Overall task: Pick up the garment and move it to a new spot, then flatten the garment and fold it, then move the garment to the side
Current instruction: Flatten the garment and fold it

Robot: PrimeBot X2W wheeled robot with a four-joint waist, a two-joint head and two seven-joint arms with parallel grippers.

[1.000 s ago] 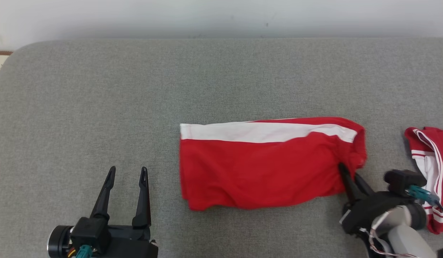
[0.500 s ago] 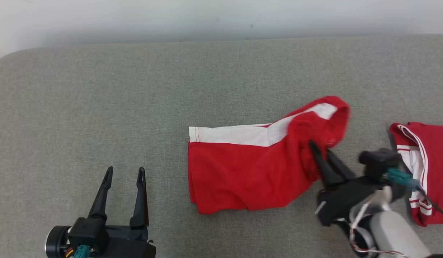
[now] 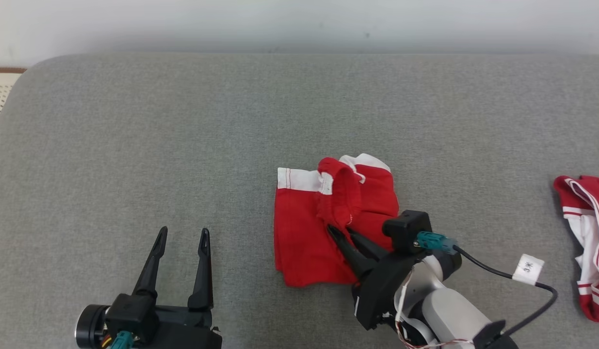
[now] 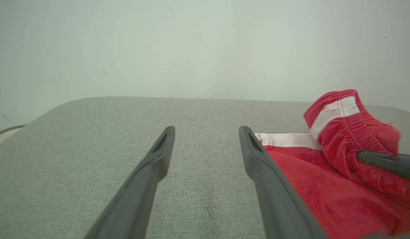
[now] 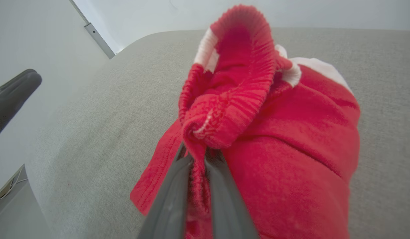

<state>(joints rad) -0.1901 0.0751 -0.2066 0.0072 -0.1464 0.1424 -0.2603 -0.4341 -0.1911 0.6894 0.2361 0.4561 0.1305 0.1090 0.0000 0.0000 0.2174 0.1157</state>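
With our right gripper (image 3: 340, 230) clamped on the waistband (image 3: 334, 196) of the red shorts (image 3: 301, 242) and our left gripper (image 3: 184, 232) spread wide and idle, we should lower slowly so the fold lands square.

red garment (image 3: 304, 232) with white band, half folded – elastic waistband end lifted over its middle

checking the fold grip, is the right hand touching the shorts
Touching: the right wrist view shows the right hand shut on a fold of the shorts.
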